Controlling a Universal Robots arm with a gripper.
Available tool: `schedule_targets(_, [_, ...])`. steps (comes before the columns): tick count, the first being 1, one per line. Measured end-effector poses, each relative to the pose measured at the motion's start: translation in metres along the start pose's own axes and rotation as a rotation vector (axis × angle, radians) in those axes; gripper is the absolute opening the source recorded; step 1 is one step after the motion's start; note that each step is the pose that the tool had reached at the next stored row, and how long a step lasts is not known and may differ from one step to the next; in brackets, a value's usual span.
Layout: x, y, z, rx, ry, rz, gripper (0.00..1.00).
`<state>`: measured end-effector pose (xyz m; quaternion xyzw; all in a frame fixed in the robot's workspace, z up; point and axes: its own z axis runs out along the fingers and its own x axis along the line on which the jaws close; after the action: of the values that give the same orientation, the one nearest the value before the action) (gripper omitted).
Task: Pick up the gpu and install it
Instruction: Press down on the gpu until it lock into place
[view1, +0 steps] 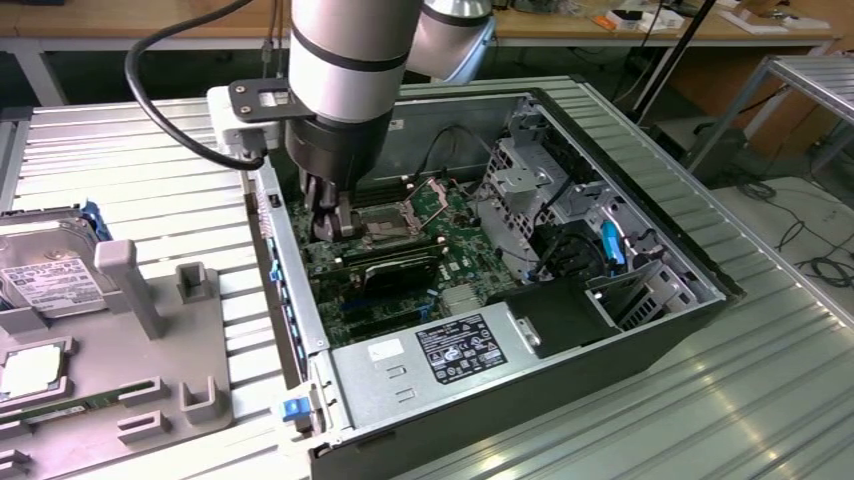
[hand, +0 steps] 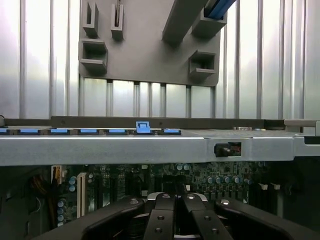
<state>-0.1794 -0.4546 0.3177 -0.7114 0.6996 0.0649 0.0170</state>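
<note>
The open computer case (view1: 694, 290) lies on its side on the ribbed metal table. My gripper (view1: 330, 225) reaches down inside it, over the motherboard (view1: 441, 215) near the case wall on the exterior view's left. The gpu (view1: 390, 268), a dark flat card, stands on edge across the motherboard just in front of my fingertips; I cannot tell whether they touch it. In the wrist view my gripper (hand: 175, 199) is shut, fingers pressed together with nothing visible between them, above the motherboard (hand: 210, 177) and inside the case's rim (hand: 150, 147).
A grey fixture tray (view1: 160, 340) on the exterior view's left holds a silver hard drive (view1: 40, 270), a square chip (view1: 34, 370) and a green memory stick (view1: 67, 410). The power supply (view1: 441, 350) and drive cage (view1: 534, 190) crowd the case. The tray (hand: 145, 55) lies beyond the rim.
</note>
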Motion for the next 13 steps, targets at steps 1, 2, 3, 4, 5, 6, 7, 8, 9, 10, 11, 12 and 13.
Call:
schedule_targets(1, [0.000,0.0000,0.0000,-0.0003,-0.0001,0.000,0.11])
schedule_targets(2, [0.000,0.0000,0.0000,-0.0005,0.0004,0.000,0.11])
schedule_targets(3, [0.000,-0.0001,0.0001,-0.0011,0.0008,0.000,0.11])
schedule_targets(4, [0.000,-0.0010,0.0000,-0.0097,0.0005,0.001,0.11])
schedule_targets(5, [0.000,-0.0036,-0.0002,-0.0280,0.0003,0.003,0.11])
schedule_targets(6, [0.000,-0.0048,-0.0002,-0.0341,0.0000,0.004,0.11])
schedule_targets(7, [0.000,-0.0064,-0.0002,-0.0400,-0.0006,0.005,0.11])
schedule_targets(8, [0.000,-0.0078,-0.0001,-0.0440,-0.0012,0.005,0.11])
schedule_targets(9, [0.000,-0.0093,-0.0001,-0.0486,-0.0018,0.006,0.11])
schedule_targets(10, [0.000,-0.0106,-0.0001,-0.0534,-0.0023,0.006,0.11])
schedule_targets(11, [0.001,-0.0117,-0.0002,-0.0573,-0.0031,0.006,0.11])
schedule_targets(12, [0.001,-0.0124,-0.0002,-0.0605,-0.0051,0.007,0.11])
schedule_targets(13, [0.001,-0.0124,-0.0001,-0.0604,-0.0057,0.007,0.11])
